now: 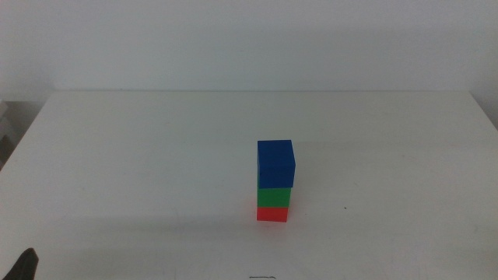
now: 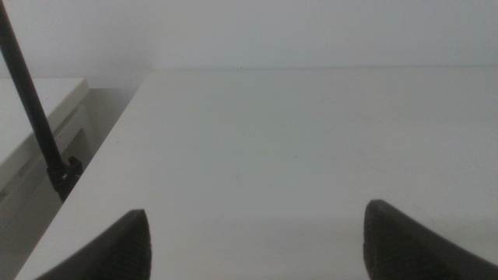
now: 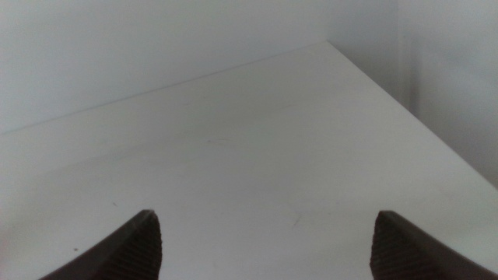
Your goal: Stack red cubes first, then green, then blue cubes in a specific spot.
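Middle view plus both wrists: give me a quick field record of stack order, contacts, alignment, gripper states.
stack order: red cube at bottom on the table, green cube on it, blue cube on top
contacts: each cube rests on the one below; nothing else touches the stack
alignment: upright, blue cube looks slightly offset
left gripper: open, empty, only its tip visible at the middle view's bottom left corner
right gripper: open, empty, out of the middle view
cubes in wrist views: none
task state: stack looks complete

I see a plain dark-blue cube, plain green cube, plain bright-red cube, white table.
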Controlling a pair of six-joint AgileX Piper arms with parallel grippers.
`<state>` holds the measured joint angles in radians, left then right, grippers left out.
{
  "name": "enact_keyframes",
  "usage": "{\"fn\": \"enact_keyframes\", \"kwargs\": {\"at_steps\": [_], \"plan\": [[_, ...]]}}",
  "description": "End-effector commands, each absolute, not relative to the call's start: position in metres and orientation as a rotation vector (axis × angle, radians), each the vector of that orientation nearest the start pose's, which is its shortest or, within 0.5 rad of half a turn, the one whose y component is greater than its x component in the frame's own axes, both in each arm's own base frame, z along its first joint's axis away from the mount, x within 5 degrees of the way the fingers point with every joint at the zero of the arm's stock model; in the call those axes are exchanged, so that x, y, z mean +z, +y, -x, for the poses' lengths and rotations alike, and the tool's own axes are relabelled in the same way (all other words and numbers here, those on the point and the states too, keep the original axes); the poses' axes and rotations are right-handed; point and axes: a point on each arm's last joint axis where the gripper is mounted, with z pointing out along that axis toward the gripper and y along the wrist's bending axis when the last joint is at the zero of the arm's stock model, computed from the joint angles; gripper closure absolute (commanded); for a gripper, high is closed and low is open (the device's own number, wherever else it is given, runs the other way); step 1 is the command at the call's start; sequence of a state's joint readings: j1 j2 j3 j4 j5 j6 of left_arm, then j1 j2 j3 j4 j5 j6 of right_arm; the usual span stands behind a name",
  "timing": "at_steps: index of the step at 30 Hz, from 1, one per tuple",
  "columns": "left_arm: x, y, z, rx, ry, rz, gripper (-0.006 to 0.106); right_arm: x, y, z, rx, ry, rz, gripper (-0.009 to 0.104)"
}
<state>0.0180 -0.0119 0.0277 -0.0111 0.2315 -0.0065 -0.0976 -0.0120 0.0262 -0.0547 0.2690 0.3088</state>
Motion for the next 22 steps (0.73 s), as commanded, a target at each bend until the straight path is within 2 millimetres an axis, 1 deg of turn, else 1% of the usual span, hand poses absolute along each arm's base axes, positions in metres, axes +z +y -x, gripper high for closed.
{"fn": "enact_keyframes", "kwargs": {"at_steps": [1,4,10,12,22], "plan": [[0.1922,0.0008,-0.0546,-0.016,1.625,0.045,0.007,0.1912,-0.0074,-0.0541,0.05,1.65,-0.26,0.013],[0.1922,0.0008,-0.0546,-0.016,1.625,0.045,0.007,0.1917,-0.0086,-0.054,-0.093,1.66,-0.124,0.013],[0.1922,0.0008,-0.0546,-0.016,1.625,0.045,0.007,0.1916,-0.0073,-0.0542,-0.207,1.669,0.026,0.007],[0.1922,0.0008,-0.0546,-0.016,1.625,0.045,0.007,0.1916,-0.0068,-0.0542,-0.223,1.67,0.052,0.006],[0.1922,0.0008,-0.0546,-0.016,1.625,0.045,0.007,0.1916,-0.0066,-0.0543,-0.219,1.67,0.05,0.006]]}}
